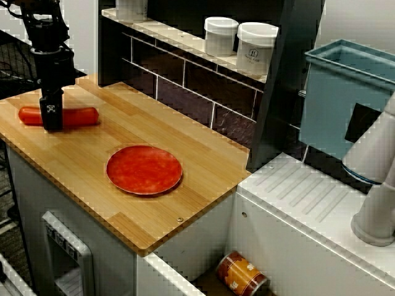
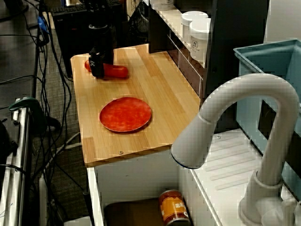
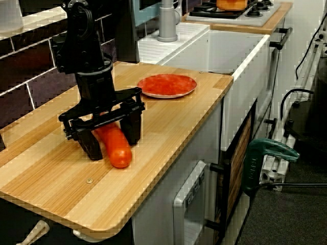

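So the red sausage (image 3: 116, 148) is lying flat at the left end of the wooden worktop (image 1: 203, 166), a bit back from the near edge. In the view along the worktop its rounded end pokes out toward the camera. The black hand (image 3: 114, 146) is right down over it, pointing straight down, with its fingers (image 3: 92, 145) spread apart, one on each side of the sausage. From that view there's a gap on at least one side, so nothing is clamped. In the front view the hand just covers the sausage's left part, and the ends stick out on both sides.

Well to the right of it, and a bit nearer the front edge, sits a flat red plate (image 1: 144, 169) with nothing on it. Behind the worktop there's a dark tiled wall with a shelf (image 1: 179, 37), and two white jars (image 1: 256, 48) stand side by side on it. Further right is a white tap (image 2: 235, 108) and a blue bin (image 1: 345, 92). Down in the basin just past the worktop's right end, an orange can (image 1: 242, 273) lies on its side.
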### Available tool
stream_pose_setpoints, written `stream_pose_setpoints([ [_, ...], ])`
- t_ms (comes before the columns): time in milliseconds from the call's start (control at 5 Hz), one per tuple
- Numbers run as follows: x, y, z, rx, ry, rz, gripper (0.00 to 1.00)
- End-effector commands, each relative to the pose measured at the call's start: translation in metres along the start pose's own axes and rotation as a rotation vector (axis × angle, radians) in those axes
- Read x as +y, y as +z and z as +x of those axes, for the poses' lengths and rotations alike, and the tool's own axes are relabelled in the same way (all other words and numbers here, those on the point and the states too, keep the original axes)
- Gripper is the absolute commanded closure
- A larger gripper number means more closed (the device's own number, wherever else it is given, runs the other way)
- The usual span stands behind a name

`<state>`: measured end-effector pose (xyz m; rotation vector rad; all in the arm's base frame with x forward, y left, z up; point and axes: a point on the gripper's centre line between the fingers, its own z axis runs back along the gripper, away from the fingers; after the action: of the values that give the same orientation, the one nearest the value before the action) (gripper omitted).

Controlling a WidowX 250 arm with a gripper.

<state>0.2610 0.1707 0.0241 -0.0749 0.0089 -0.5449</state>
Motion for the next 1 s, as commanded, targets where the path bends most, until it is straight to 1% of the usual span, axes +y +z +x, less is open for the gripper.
stream_pose_setpoints([
  [0, -0.009, 0.004, -0.002, -0.011, -0.043, 0.016, 1.0],
  [200, -0.018, 0.03, 0.004, -0.01, -0.112, -0.033, 1.0],
  [400, -0.032, 0.047, 0.012, 0.008, -0.213, -0.045, 1.0],
  [600, -0.054, 0.059, 0.021, 0.021, -0.34, -0.067, 1.0],
  [800, -0.08, 0.062, 0.028, 0.001, -0.422, -0.004, 1.0],
])
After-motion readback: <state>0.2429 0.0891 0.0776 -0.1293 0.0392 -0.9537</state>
